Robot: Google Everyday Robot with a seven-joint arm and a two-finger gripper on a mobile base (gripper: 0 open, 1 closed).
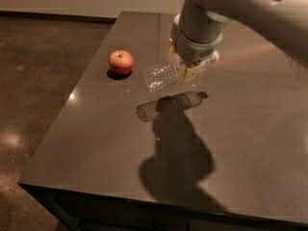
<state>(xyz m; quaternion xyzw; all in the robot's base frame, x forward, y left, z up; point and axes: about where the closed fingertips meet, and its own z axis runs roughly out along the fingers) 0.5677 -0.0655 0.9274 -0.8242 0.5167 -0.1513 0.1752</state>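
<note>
A clear plastic water bottle [164,75] hangs tilted in the air above the dark table [96,143], its base toward the left and its white cap toward the right. My gripper [191,70] is shut on the bottle around its middle, under the grey wrist of the arm. The bottle's shadow lies on the tabletop just below it. A red apple [121,61] rests on the table to the left of the bottle, apart from it.
The table's left edge runs diagonally beside the apple, with dark floor [33,81] beyond it. The near edge crosses the bottom of the view. My arm fills the upper right and hides what stands behind it.
</note>
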